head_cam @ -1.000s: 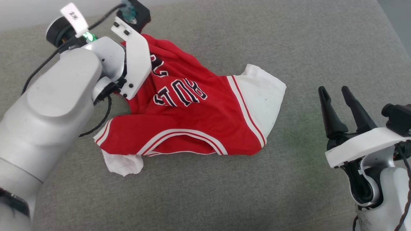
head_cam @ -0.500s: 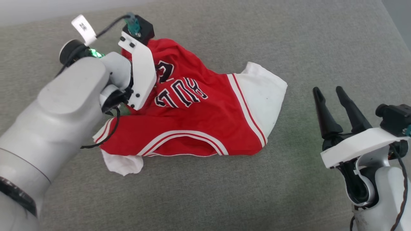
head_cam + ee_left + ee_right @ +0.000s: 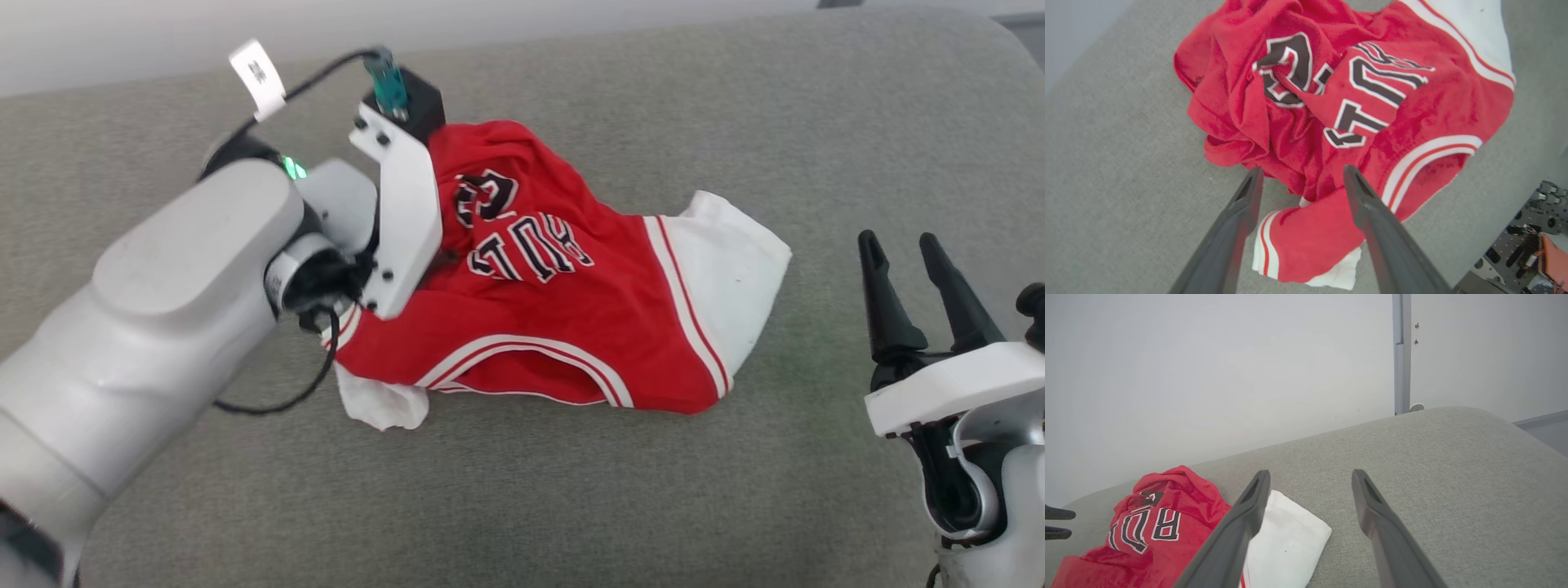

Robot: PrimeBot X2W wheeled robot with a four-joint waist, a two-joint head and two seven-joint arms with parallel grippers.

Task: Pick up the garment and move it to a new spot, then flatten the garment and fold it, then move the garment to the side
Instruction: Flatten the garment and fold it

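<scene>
The garment point(image 3: 571, 327), a crumpled red fabric jersey with white sleeves, lay central on the grey fabric cushion point(image 3: 735, 506). Left gripper point(image 3: 1303, 171) and right gripper point(image 3: 900, 241) gaped empty; flattening probably needed opposite corners drawn apart.

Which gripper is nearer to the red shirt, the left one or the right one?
Left. The left gripper is open right at the crumpled part of the red shirt; the right gripper stands apart, beyond its white sleeve.
</scene>
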